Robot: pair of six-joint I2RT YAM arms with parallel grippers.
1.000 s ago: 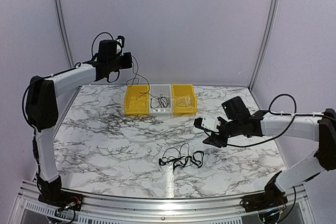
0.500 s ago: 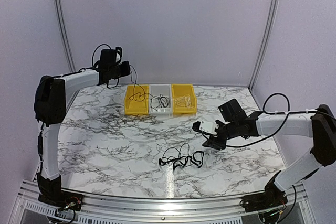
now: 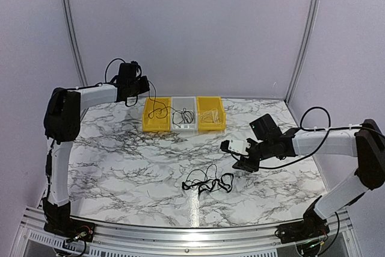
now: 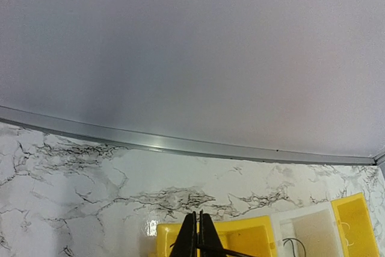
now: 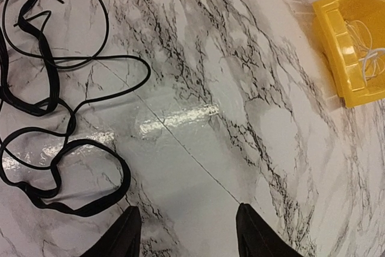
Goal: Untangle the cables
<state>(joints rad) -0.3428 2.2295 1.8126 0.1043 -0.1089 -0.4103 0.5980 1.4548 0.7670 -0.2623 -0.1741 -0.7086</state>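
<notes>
If hauling the cord (image 3: 154, 99) pinched tight in the left gripper (image 4: 197, 224) higher, could snag the coil (image 3: 184, 115) and tip the grey bin (image 3: 184, 128); cannot steady it with right gripper (image 5: 187, 215) spread, well apart.

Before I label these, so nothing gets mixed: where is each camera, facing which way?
Top external: above, behind the bases, facing the table; both arms show.
Left wrist: raised, facing back wall and bins; left pincer shut on a cable.
Right wrist: low, facing the tangle; right pincer open.
Shared: tangle, in top and right wrist.
</notes>
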